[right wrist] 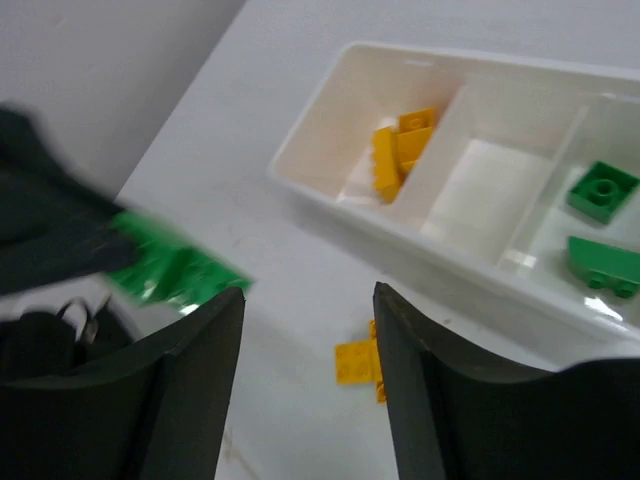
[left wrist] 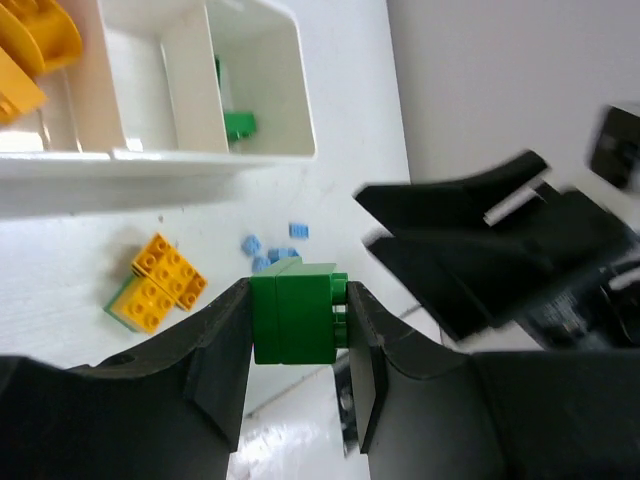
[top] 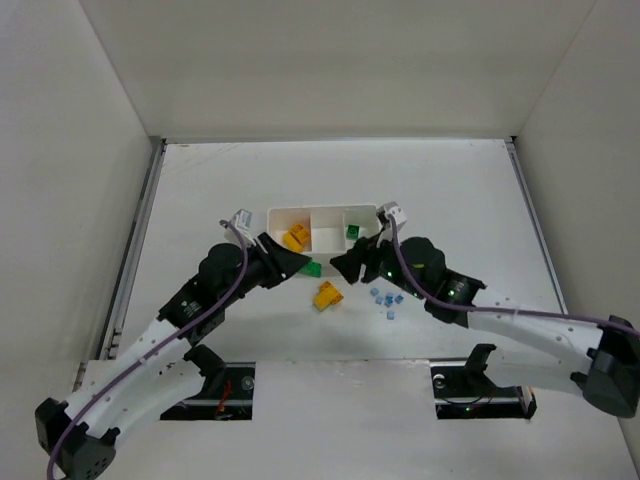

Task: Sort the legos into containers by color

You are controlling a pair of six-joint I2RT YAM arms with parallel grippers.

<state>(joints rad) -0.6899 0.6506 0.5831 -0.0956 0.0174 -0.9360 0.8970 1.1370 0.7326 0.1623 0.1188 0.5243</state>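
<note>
Grip first: a green brick (left wrist: 295,322) is pinched in the left gripper (left wrist: 300,335), jaws closed narrow on its two opposite faces. It's carried clear of the table (top: 450,190), just in front of the tray (top: 320,208), roughly level with the middle compartment. That pinch is probably used so the brick can be handed over to the right gripper.

The studs are turned sideways into one finger, so the brick is lying on its side rather than studs-up. Its long axis can't be nailed down. From the left wrist it looks nearly square, and in the right wrist view it's too blurred.

The right gripper (right wrist: 308,295) is spread wide with nothing in it, moving close by, facing the left one.

Sorting so far: yellow bricks (top: 296,237) are in the left compartment, green bricks (right wrist: 602,190) in the right, and the middle one is bare. A cluster of joined yellow bricks with a green one and some pale blue bits (top: 385,297) are left on the table.
</note>
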